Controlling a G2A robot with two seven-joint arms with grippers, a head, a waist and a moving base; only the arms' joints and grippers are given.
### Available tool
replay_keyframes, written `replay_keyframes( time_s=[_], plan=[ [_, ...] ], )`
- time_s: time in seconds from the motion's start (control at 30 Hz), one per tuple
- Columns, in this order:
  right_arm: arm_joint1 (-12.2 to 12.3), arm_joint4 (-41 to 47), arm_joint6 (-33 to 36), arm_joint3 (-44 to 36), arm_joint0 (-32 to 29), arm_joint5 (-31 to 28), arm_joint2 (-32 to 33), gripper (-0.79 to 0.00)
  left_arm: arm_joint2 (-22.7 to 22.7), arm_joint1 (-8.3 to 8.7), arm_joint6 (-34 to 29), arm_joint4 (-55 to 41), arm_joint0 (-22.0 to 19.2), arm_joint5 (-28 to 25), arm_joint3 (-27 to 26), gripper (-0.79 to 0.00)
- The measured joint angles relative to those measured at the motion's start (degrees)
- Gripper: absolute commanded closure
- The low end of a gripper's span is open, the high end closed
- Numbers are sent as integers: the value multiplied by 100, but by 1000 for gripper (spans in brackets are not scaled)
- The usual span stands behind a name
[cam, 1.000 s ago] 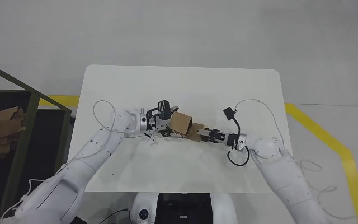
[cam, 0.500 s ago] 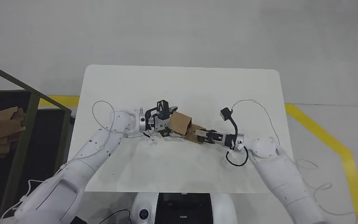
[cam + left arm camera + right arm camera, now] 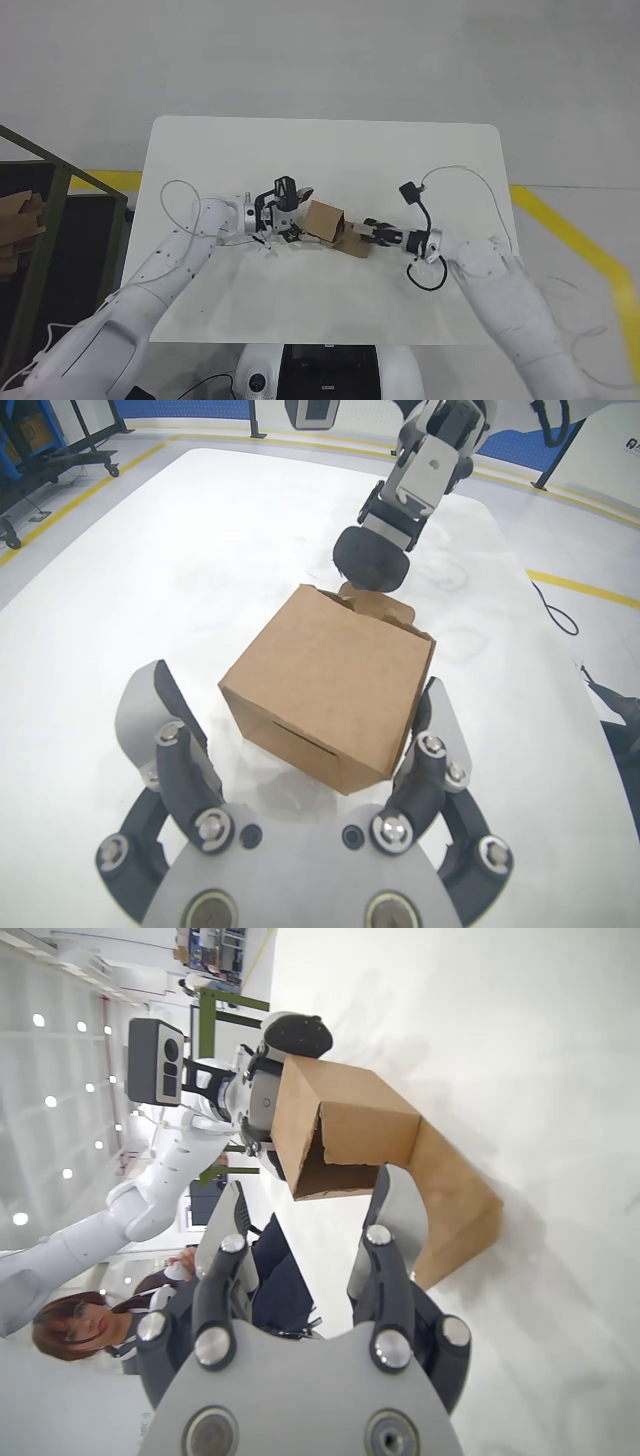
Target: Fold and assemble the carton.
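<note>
Top view, one carton (image 3: 325, 221), one table (image 3: 400, 150), left end effector (image 3: 298, 216), right end effector (image 3: 366, 230)

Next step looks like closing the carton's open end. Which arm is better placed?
Right. The right gripper sits at the open end of the carton, beside the loose flap; the left gripper brackets the closed end, fingers open.

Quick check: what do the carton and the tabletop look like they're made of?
Carton: plain brown cardboard, matte, with ragged fibrous flap edges; whether corrugated, cannot tell. Table: smooth white top with slight sheen, perhaps laminate or painted board.
</note>
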Motion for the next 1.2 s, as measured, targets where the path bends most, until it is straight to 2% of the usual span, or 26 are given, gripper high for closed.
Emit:
replay_keyframes(
  time_s=[0.2, 0.4, 0.9, 1.13, 1.2],
  plan=[
    [180, -1371, 157, -1369, -621, 1379, 305, -385, -12, 5, 2, -1, 34, -7, -31, -785],
    [200, -1843, 117, -1603, -748, 1917, 195, -366, -10, -1, -5, -19, 36, -13, -41, -785],
    [111, -1562, 40, -810, -346, 1867, -170, -296, -57, 20, 39, 21, 80, -30, -67, -785],
    [74, -1434, 35, -558, -195, 1832, -302, -194, -71, 23, 49, 14, 90, -37, -81, -785],
    [62, -1414, 46, -500, -141, 1847, -348, -102, -75, 24, 50, 14, 88, -43, -80, -785]
  ],
)
